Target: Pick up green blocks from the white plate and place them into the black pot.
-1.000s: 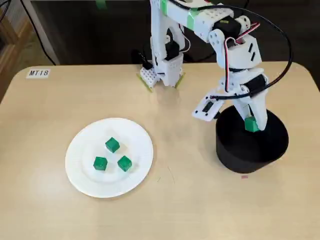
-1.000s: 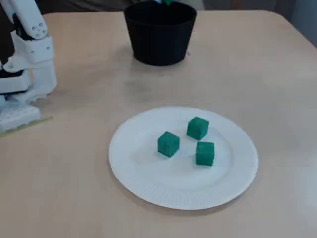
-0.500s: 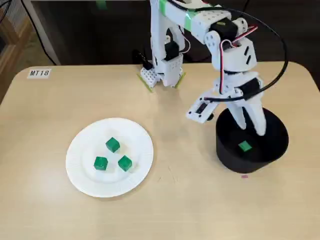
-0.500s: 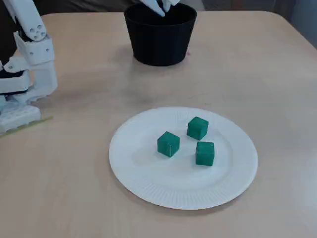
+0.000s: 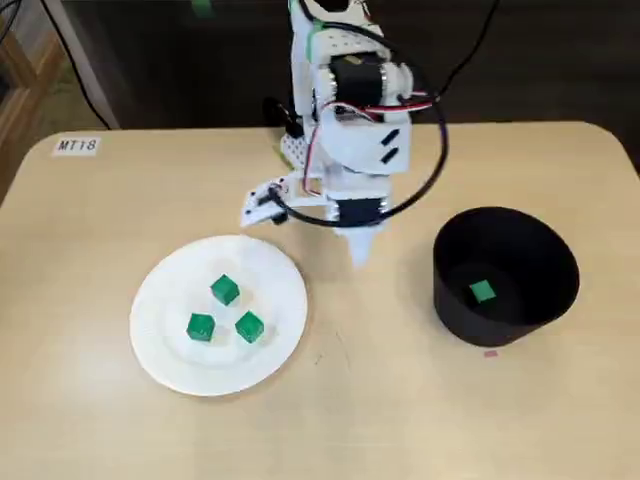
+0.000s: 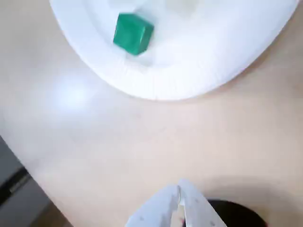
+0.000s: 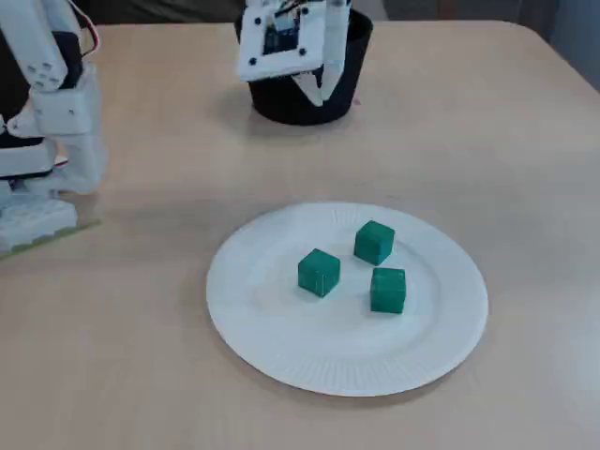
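Three green blocks lie close together on the white plate (image 5: 160,360): one (image 5: 225,290) at the top, one (image 5: 201,327) at lower left, one (image 5: 249,326) at lower right. A fourth green block (image 5: 482,291) rests on the floor of the black pot (image 5: 480,325). My gripper (image 5: 358,256) hangs over bare table between plate and pot, pointing down, shut and empty. In the wrist view the fingertips (image 6: 180,195) touch, with one green block (image 6: 133,34) on the plate (image 6: 213,56) ahead. The low fixed view shows the gripper (image 7: 317,97) in front of the pot (image 7: 272,101) and the plate (image 7: 281,347) nearer.
The arm's white base (image 5: 318,150) stands at the table's back edge, behind the gripper. A label reading MT18 (image 5: 77,146) is stuck at the back left corner. A small pink mark (image 5: 489,352) lies just in front of the pot.
The green block dropped from the gripper into the pot. The gripper then shut and swung left, away from the pot, toward the plate.
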{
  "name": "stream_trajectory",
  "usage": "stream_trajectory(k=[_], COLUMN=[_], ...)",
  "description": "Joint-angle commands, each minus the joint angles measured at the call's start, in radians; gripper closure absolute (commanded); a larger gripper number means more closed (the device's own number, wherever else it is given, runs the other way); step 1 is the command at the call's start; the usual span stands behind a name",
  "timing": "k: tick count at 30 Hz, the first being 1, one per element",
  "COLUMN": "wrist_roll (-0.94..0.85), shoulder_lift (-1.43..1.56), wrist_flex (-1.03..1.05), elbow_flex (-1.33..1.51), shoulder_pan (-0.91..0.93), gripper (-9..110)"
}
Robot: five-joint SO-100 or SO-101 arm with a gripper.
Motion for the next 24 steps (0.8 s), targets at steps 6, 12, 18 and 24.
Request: stream_trajectory(k=[6,12,18,24], wrist_roll=[0.175,0.189,0.103,0.057], shoulder_lift=[-0.048,-0.112,-0.212,-0.253], wrist_flex=[0.018,-0.015,-0.025,-0.032], elbow_flex=[-0.044,-0.061,-0.083,-0.086], shoulder_pan=[0.118,0.184,0.178,0.190], gripper=[104,90,79,67])
